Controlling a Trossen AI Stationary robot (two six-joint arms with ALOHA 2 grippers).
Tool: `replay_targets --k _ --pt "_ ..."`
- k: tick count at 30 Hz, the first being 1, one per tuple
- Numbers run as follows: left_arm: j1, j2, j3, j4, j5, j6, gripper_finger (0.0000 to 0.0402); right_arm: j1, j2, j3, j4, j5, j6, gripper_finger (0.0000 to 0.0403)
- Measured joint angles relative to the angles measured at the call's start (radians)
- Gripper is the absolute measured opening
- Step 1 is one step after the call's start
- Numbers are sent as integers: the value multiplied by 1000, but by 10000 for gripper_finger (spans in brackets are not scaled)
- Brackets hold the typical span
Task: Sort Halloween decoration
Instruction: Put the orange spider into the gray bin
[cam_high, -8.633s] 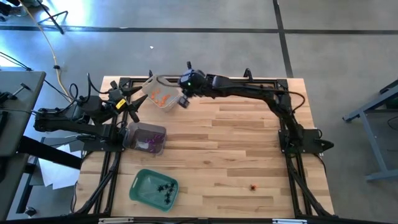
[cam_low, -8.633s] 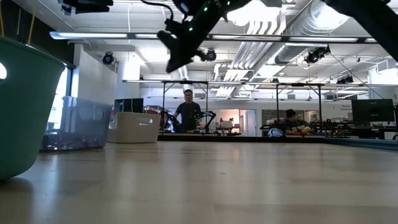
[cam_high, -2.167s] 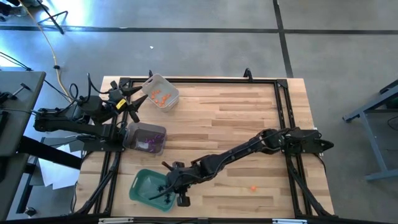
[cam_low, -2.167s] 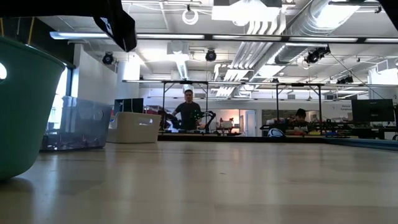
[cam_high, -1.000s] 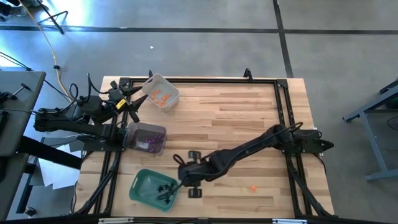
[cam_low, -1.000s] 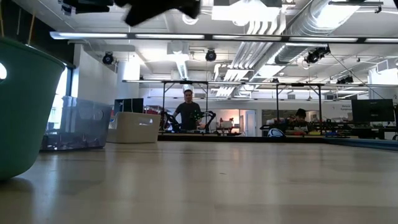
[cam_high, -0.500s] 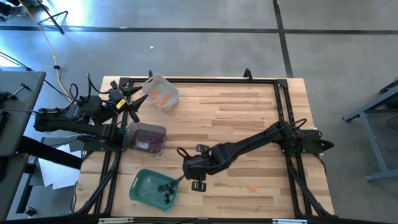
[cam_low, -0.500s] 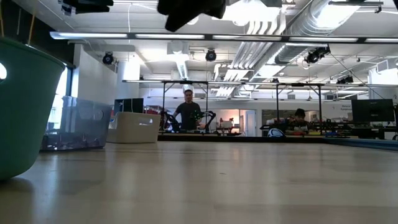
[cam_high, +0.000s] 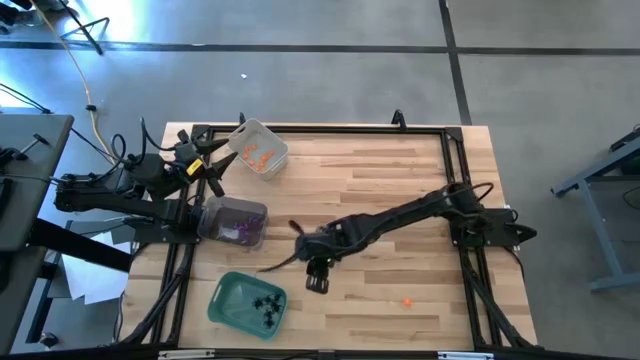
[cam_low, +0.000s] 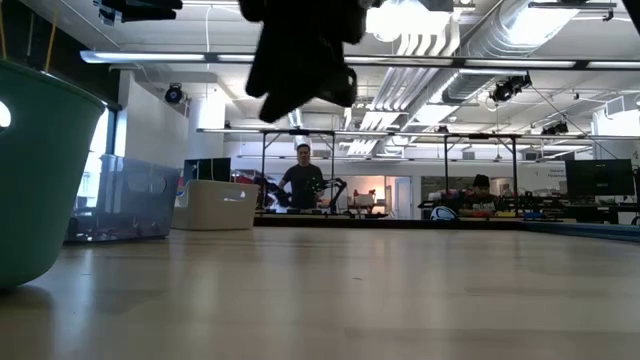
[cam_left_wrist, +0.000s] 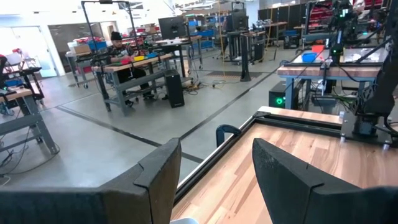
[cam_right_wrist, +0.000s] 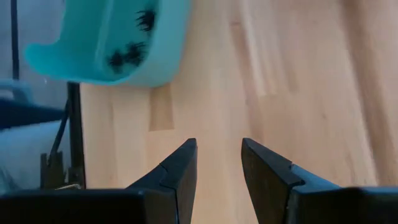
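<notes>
While right gripper (cam_high: 306, 262) is hovering mid-table, fingers apart, empty, sorting is nearing end: black spiders (cam_high: 265, 303) are lying in green tray (cam_high: 228, 300), one orange trinket (cam_high: 407, 300) is waiting near right. Left gripper (cam_high: 217, 166), far left, is standing open.

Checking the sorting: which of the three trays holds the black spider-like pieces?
The green tray at the table's near-left corner; the two clear trays hold orange pieces and purple pieces.

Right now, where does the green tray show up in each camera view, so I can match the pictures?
High view: green tray near the table's front left corner, black spiders inside.
Low view: its wall fills the left edge.
Left wrist view: not in it.
Right wrist view: at the top left, spiders visible, beyond the right hand, whose fingers are open and empty.
Shared landmark: the wooden table.
</notes>
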Motion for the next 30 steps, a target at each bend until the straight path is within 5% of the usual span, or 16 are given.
replay_targets --k 7,15,24,30 --pt "0 0 0 0 0 0 186 36 -273 -457 241 101 266 122" --pt "0 0 0 0 0 0 186 252 -547 -840 262 283 759 122" --pt "0 0 0 0 0 0 186 493 -606 -996 217 313 1187 122" --pt "0 0 0 0 0 0 186 569 -584 -1015 212 285 1314 122"
